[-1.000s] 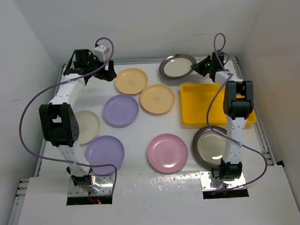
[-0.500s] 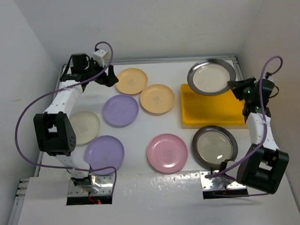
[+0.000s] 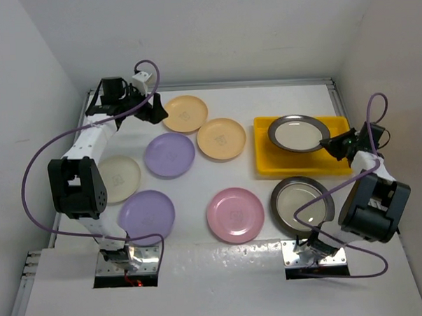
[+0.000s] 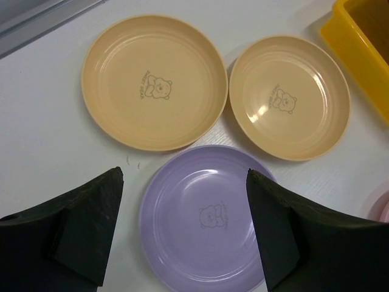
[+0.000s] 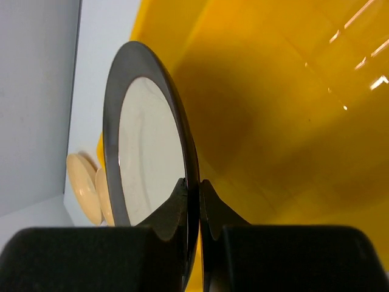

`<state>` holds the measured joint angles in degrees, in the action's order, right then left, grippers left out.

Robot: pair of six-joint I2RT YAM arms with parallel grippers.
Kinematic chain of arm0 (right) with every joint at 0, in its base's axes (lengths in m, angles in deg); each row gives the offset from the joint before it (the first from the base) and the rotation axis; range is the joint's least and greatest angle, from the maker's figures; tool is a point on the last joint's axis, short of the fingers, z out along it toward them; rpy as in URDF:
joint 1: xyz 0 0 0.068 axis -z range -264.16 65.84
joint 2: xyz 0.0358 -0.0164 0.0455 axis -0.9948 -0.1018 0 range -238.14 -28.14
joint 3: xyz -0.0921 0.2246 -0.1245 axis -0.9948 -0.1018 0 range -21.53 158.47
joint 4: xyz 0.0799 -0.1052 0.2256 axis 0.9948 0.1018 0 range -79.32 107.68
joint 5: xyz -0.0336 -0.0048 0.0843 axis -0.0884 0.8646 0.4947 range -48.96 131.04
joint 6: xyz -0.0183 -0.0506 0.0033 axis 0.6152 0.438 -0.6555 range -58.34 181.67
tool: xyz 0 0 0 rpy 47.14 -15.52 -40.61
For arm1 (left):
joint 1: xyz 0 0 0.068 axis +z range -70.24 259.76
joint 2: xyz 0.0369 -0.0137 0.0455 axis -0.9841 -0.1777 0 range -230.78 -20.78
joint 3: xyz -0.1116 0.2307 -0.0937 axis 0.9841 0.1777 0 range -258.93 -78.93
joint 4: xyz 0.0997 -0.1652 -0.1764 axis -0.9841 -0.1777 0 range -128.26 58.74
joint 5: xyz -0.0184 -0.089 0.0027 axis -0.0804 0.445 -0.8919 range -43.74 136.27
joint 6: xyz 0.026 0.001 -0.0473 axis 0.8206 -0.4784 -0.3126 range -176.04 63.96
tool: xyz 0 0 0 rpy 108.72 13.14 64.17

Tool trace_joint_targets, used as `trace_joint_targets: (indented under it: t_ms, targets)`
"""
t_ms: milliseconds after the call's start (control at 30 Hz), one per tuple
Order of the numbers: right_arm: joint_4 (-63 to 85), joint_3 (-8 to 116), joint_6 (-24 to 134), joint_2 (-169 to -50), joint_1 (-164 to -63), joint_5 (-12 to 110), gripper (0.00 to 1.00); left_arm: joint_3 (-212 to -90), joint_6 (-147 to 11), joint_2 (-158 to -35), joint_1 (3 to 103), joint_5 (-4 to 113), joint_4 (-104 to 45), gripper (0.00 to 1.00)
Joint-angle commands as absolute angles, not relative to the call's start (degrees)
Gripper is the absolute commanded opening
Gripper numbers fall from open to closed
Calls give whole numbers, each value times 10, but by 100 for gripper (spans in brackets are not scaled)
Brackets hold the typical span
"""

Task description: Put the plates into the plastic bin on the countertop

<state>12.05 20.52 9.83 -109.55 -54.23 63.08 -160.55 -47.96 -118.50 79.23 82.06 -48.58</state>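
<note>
Right gripper (image 5: 193, 185) pinches the dark plate (image 5: 149, 146) by its thin rim, bin (image 5: 273, 121) beyond the fingertips; stiff, probably slick, it may pivot; left gripper (image 4: 184, 176) gapes empty

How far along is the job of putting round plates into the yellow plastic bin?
Done: nothing; no plate lies free in the yellow plastic bin. In hand: the right gripper pinches a dark metal-rimmed round plate above it. Left: seven plates on the white countertop: two pale orange, two lavender, cream, pink, another dark-rimmed. The left gripper hangs open, empty.
</note>
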Motion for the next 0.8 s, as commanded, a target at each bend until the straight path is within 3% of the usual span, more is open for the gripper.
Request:
trace_joint_targets:
  t_ms: [0, 167, 267, 500, 767]
  targets:
    - [58, 244, 78, -1101, -538, 675, 0, -1599, -479, -1162, 799, 832, -469, 83]
    - [14, 224, 94, -1128, -543, 641, 0, -1587, -473, -1157, 799, 832, -469, 83]
    - [66, 252, 121, -1132, -542, 659, 0, -1580, -473, -1150, 799, 838, -469, 83]
    - [22, 160, 134, -1014, -545, 603, 0, -1556, -463, -1139, 799, 838, -464, 83]
    - [-44, 168, 138, -1094, -538, 629, 0, -1556, -463, -1139, 799, 844, -459, 83]
